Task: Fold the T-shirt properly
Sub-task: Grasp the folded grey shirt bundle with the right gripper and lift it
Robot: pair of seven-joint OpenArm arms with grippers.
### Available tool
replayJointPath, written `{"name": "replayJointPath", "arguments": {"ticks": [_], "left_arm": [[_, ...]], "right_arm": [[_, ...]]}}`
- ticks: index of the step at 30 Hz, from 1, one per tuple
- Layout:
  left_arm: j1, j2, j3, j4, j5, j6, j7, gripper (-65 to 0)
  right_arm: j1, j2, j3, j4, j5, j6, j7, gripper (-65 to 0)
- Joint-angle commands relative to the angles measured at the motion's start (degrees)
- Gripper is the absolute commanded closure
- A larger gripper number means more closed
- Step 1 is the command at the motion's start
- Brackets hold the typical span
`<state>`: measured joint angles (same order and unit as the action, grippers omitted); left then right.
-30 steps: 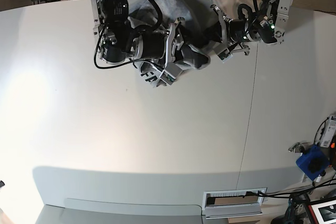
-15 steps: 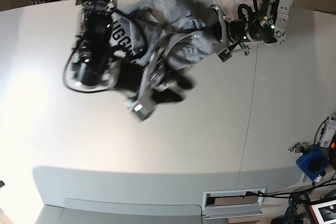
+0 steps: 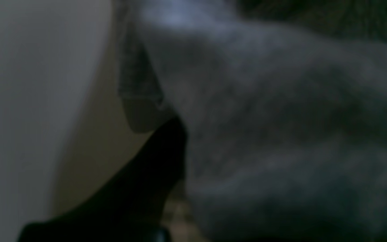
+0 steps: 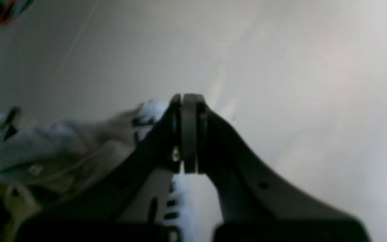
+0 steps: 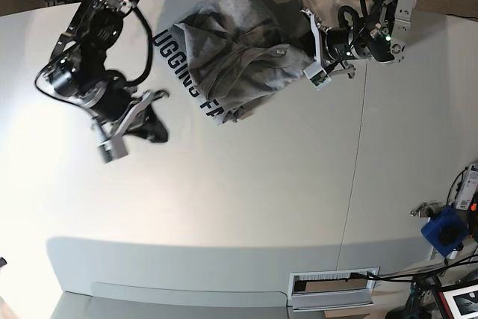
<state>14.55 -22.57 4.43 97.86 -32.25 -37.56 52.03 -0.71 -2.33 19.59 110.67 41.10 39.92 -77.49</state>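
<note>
Base view shows the right arm stretched out over the bare table (image 5: 246,207), its right gripper (image 5: 113,143) pointing toward 4 o'clock, well apart from the T-shirt (image 5: 239,50). Seen from the right wrist camera, its jaws are pressed together on nothing, pads touching, with the grey cloth lying off toward 9 o'clock behind them. The T-shirt sits crumpled at the table's far edge, around 12 o'clock, with black lettering (image 5: 187,72) showing along its edge facing 8 o'clock. At the cloth's 3 o'clock side the left arm reaches in, bent at the wrist, and the left gripper (image 5: 317,65) is clamped onto the T-shirt's edge; the left wrist view is filled with blurred grey fabric right against one dark finger (image 3: 139,181).
</note>
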Motion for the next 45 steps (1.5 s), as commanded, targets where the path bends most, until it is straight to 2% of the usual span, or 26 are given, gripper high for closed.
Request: {"name": "replayJointPath", "arguments": {"ticks": [1, 4, 7, 13, 18, 21, 25, 30, 33, 36, 39, 41, 43, 45], "left_arm": [[-0.11, -0.59, -0.11, 0.44, 0.26, 0.04, 0.68, 0.0], [-0.09, -0.61, -0.11, 0.44, 0.26, 0.04, 0.68, 0.0], [-0.09, -0.61, -0.11, 0.44, 0.26, 0.04, 0.68, 0.0], [-0.09, -0.61, -0.11, 0.44, 0.28, 0.04, 0.70, 0.0], [-0.09, -0.61, -0.11, 0.44, 0.28, 0.04, 0.70, 0.0], [-0.09, -0.61, -0.11, 0.44, 0.28, 0.04, 0.68, 0.0], [-0.09, -0.61, -0.11, 0.44, 0.28, 0.04, 0.70, 0.0], [-0.09, -0.61, -0.11, 0.44, 0.31, 0.04, 0.68, 0.0], [-0.09, -0.61, -0.11, 0.44, 0.31, 0.04, 0.70, 0.0], [-0.09, -0.61, -0.11, 0.44, 0.48, 0.04, 0.68, 0.0], [-0.09, -0.61, -0.11, 0.44, 0.48, 0.04, 0.68, 0.0], [-0.09, -0.61, -0.11, 0.44, 0.48, 0.04, 0.68, 0.0], [-0.09, -0.61, -0.11, 0.44, 0.48, 0.04, 0.68, 0.0], [-0.09, -0.61, -0.11, 0.44, 0.48, 0.04, 0.68, 0.0]], "right_arm": [[0.07, -0.04, -1.36, 0.96, -0.07, 0.08, 2.01, 0.0], [-1.88, -0.04, -5.81, 0.96, -6.75, -0.74, 6.43, 0.0], [-2.64, -0.04, -10.71, 0.96, -13.97, -5.29, 10.25, 0.0], [-3.21, -0.02, -21.42, 0.96, -18.23, -9.46, 7.54, 0.0], [-6.12, -0.02, -27.91, 0.96, -18.64, -10.05, 5.25, 0.0], [-7.61, -0.02, -30.12, 0.96, -16.31, -10.01, 4.24, 0.0], [-8.04, -0.04, -32.44, 0.98, -7.63, -9.90, -0.37, 0.0], [-8.17, -0.02, -35.76, 1.05, 4.44, -4.20, -2.51, 0.0], [-8.13, -0.04, -36.44, 2.19, 5.97, -2.05, -2.51, 0.0], [-8.15, -0.07, -34.95, 6.01, -0.35, -3.08, 0.31, 0.0], [-8.15, -0.07, -32.15, 11.56, -12.72, -8.50, 6.84, 0.0], [-8.15, -0.07, -29.92, 14.56, -22.34, -13.62, 10.56, 0.0], [-8.13, -0.04, -27.54, 15.32, -30.62, -17.73, 12.59, 0.0], [-8.17, -0.02, -25.11, 14.25, -35.56, -20.13, 12.68, 0.0]]}}
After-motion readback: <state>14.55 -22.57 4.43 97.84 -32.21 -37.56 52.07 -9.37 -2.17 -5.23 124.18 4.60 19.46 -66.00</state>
